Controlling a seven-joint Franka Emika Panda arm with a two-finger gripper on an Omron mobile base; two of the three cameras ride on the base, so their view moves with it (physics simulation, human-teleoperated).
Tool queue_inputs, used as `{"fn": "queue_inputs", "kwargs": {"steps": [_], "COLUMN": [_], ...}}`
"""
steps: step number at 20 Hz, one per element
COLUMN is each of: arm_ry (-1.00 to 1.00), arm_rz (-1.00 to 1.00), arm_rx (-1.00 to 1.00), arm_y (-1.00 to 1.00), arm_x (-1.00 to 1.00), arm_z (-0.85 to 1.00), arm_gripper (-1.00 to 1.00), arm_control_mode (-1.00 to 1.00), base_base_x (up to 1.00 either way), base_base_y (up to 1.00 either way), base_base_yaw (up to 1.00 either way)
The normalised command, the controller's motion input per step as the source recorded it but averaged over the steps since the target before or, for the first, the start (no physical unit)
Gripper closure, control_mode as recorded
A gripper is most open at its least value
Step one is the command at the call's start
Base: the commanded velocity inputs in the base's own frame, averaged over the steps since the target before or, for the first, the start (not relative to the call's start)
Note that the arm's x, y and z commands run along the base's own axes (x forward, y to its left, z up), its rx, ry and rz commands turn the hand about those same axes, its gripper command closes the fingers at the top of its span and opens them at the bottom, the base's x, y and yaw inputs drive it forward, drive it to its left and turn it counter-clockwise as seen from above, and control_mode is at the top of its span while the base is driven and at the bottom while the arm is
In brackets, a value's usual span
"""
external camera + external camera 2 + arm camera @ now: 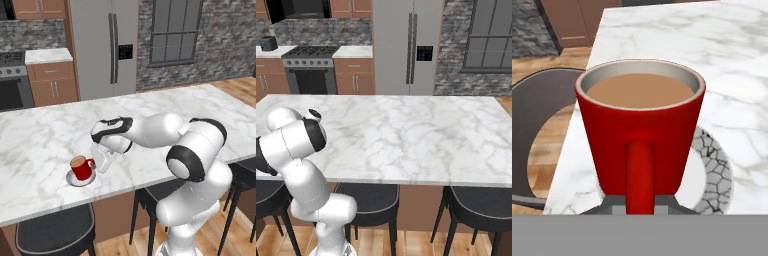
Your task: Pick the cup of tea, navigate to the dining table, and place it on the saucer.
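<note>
Tea cup (pixel 81 167), a glossy red mug with brown liquid near its pale rim, stands upright on the saucer (pixel 73 180) near the front edge of the dining table (pixel 165 117), toward the left end of the marble slab as the left base view shows it. The gripper (pixel 99 161) sits just to the right of the mug, at the handle side, with the white arm reaching in low from the right over the tabletop. In the hand view the mug (pixel 641 120) stands directly ahead of the gripper (pixel 640 202), its handle pointing straight back and running vertically between the two dark tips; the fingers are pinched tight on that handle. The mug's long axis is upright, and the cracked grey-white dish (pixel 714 172) shows beneath and to the right of its base, so the cup appears to rest on the saucer, though whether the base fully touches it cannot be told for certain. Judged from this, the placing looks nearly complete: what remains is probably to spread the fingers and draw the hand back along the handle's direction, away from the mug to the right, without nudging the cup off the dish or toward the near table edge. A dark stool (pixel 55 232) stands below that edge.
</note>
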Motion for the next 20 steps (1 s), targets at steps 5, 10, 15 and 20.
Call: {"fn": "queue_inputs", "kwargs": {"steps": [5, 10, 15, 20], "arm_ry": [0.0, 0.0, 0.0, 0.0], "arm_rz": [0.0, 0.01, 0.0, 0.03], "arm_rx": [0.0, 0.0, 0.0, 0.0], "arm_y": [0.11, 0.31, 0.32, 0.03], "arm_x": [0.21, 0.0, 0.05, 0.01], "arm_z": [-0.2, -0.25, -0.13, -0.08], "arm_gripper": [1.0, 1.0, 1.0, 1.0], "arm_control_mode": [-1.0, -1.0, -1.0, -1.0], "base_base_x": [0.0, 0.0, 0.0, 0.0], "base_base_y": [0.0, 0.0, 0.0, 0.0], "base_base_yaw": [0.0, 0.0, 0.0, 0.0]}}
